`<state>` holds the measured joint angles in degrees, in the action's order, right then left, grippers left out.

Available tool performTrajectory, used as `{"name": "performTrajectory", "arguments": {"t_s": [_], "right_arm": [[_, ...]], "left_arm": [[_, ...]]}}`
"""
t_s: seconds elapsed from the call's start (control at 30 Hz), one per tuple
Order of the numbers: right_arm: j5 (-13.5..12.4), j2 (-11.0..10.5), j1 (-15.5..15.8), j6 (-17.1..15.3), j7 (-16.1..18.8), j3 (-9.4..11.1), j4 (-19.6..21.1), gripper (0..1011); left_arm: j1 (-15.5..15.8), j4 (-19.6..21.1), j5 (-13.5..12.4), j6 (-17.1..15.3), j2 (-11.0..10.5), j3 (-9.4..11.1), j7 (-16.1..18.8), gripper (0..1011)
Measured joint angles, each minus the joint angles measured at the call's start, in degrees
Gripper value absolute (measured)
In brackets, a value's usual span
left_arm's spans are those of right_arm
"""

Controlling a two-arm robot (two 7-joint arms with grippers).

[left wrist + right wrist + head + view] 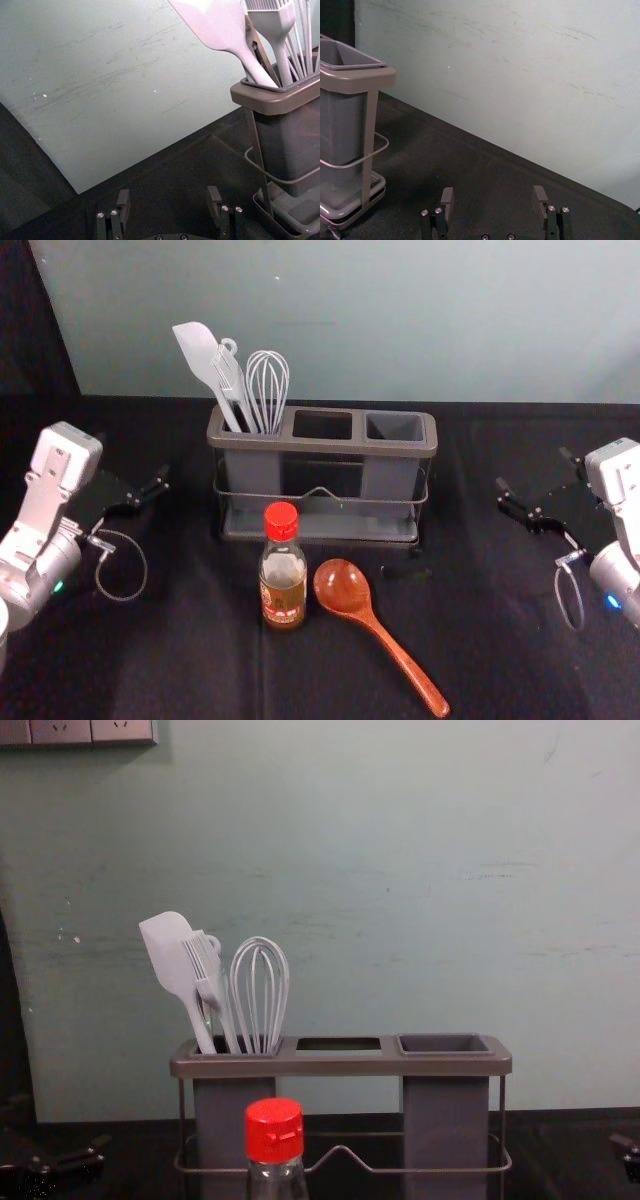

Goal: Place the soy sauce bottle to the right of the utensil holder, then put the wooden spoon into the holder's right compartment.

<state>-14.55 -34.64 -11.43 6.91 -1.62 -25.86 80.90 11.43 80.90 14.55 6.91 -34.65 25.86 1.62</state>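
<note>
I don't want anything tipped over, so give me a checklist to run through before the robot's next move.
1. Soy sauce bottle upright with its red cap on: ok.
2. Bottle to the right of the utensil holder: not ok, it stands in front.
3. Left end effector and right end effector open, holding nothing: ok, out on either side of the holder.
4. Right compartment with no utensil sticking out: ok.
5. Wooden spoon apart from the bottle: ok, lying beside it.
6. Cap screwed tight: cannot tell.
</note>
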Motion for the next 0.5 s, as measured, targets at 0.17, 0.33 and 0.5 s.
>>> {"name": "performTrajectory", "arguments": {"t_s": [0.17,0.33,0.5], "right_arm": [[0.00,0.00,0.00,0.00,0.00,0.00,0.00,1002],[0.00,0.00,0.00,0.00,0.00,0.00,0.00,1002],[0.00,0.00,0.00,0.00,0.00,0.00,0.00,1002]], "left_arm": [[0.00,0.00,0.00,0.00,0.00,0.00,0.00,1005],[0.00,0.00,0.00,0.00,0.00,0.00,0.00,1005],[0.00,0.00,0.00,0.00,0.00,0.00,0.00,1005]]}}
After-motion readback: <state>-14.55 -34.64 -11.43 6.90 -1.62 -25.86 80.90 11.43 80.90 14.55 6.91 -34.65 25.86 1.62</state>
